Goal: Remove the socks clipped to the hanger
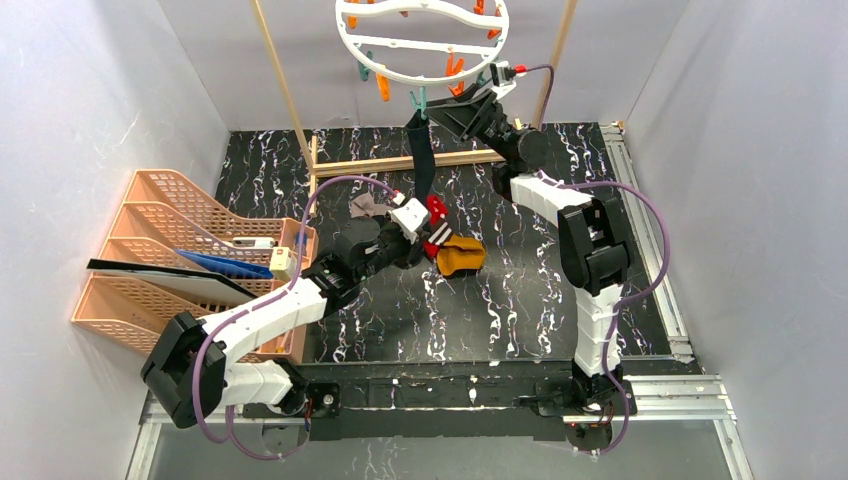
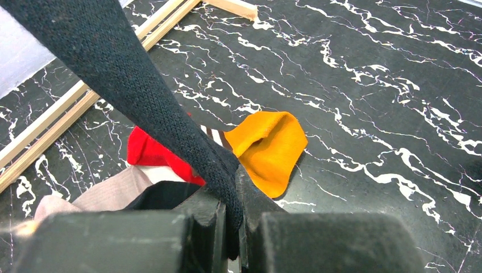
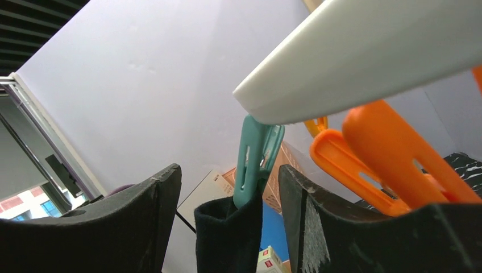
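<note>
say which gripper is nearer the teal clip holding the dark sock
Right. The right gripper brackets the teal clip; the left gripper is well below, shut on the lower end of the dark sock.

your left arm (image 1: 270,310) stretches low and forward, wrist angled down, left jaws pinched tight together. your right arm (image 1: 590,250) reaches high and forward, right jaws standing apart, pointing up.

No legible text, label, brand or number visible

A dark sock (image 1: 424,165) taut from teal clothespin (image 1: 419,100) of round white hanger (image 1: 400,46); red-striped sock (image 1: 436,225), mustard sock (image 1: 462,257) loose below.
</note>
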You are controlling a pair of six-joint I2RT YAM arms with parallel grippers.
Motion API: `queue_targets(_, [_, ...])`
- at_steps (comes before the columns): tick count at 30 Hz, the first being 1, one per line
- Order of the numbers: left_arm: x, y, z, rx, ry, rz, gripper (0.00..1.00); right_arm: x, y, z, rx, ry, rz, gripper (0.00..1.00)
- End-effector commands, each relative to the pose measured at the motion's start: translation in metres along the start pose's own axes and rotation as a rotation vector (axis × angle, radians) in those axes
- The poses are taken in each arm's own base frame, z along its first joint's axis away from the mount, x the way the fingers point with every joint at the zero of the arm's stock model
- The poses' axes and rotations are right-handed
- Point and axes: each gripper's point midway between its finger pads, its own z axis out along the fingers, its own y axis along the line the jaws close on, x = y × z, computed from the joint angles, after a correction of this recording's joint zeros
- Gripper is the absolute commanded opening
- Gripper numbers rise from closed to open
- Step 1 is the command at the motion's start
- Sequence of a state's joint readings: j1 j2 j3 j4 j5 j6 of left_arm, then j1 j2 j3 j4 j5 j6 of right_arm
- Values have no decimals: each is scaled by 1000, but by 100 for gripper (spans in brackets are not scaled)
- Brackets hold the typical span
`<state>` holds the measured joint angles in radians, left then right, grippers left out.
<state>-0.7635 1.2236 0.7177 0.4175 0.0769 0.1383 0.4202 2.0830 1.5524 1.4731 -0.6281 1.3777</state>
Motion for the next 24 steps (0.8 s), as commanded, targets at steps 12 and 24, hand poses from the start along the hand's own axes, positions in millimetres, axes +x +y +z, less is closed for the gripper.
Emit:
queue_targets(12, [-1, -11, 1, 37, 26, 16, 0, -12, 26, 14, -124, -12, -39, 72])
queue_targets(24, [1, -12, 2, 40, 36, 22, 0, -6, 19, 21, -100, 3, -50, 72])
